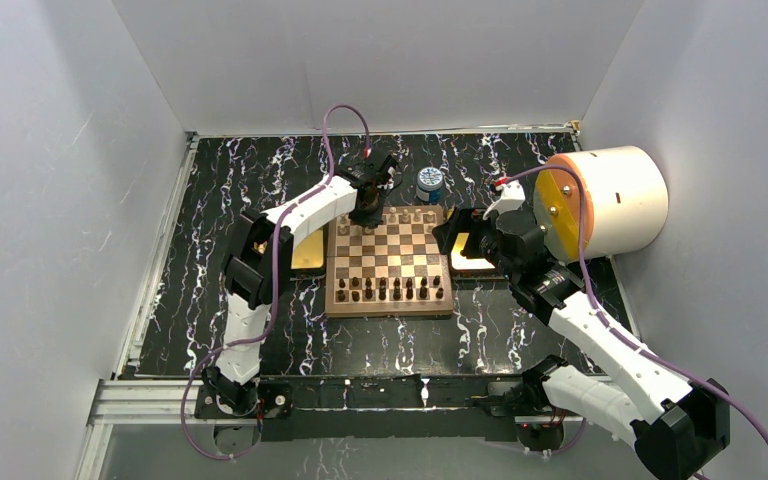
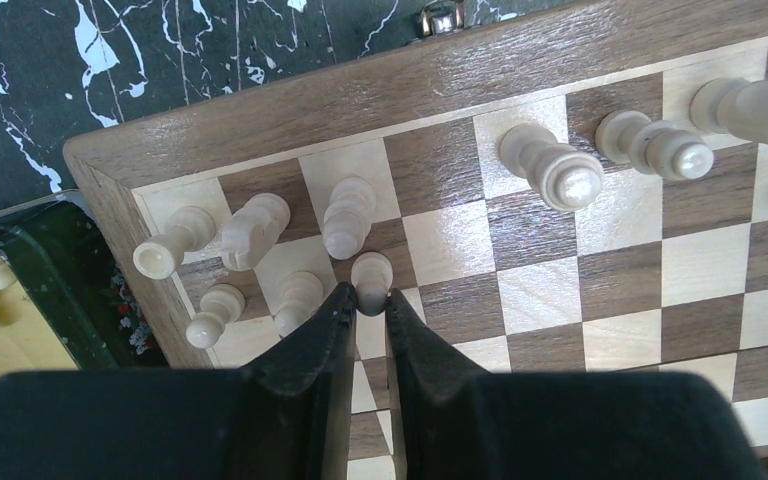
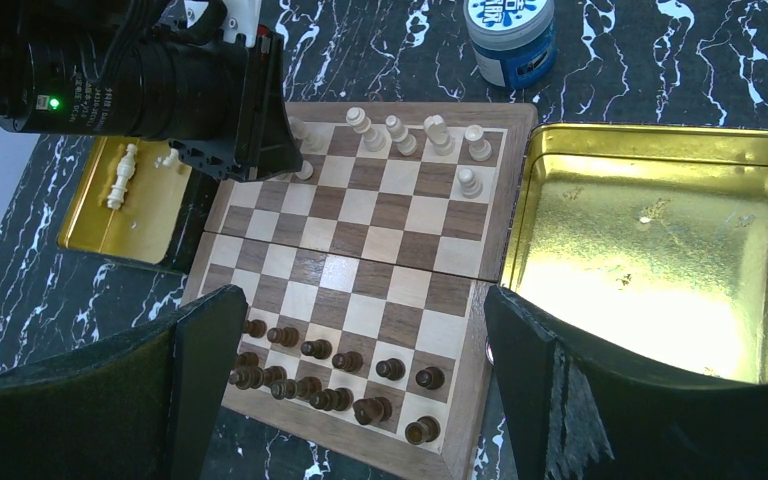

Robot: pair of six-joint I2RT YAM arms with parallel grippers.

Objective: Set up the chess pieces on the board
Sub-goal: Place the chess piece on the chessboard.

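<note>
Jaws of the left gripper [image 2: 365,300] nip a cream turned pawn [image 2: 371,270] on the far-left squares of the glossy checkered wooden board [image 2: 360,95], while the right gripper [image 3: 360,310] hangs spread wide by the board's right edge, near the shiny gold tray [image 3: 660,250].

White panel walls [image 1: 60,200] enclose the table on three sides. Tabletop [image 1: 240,170]: black marble pattern, white veining. Aluminium rail [image 1: 150,400] along the near edge. Lighting even.
</note>
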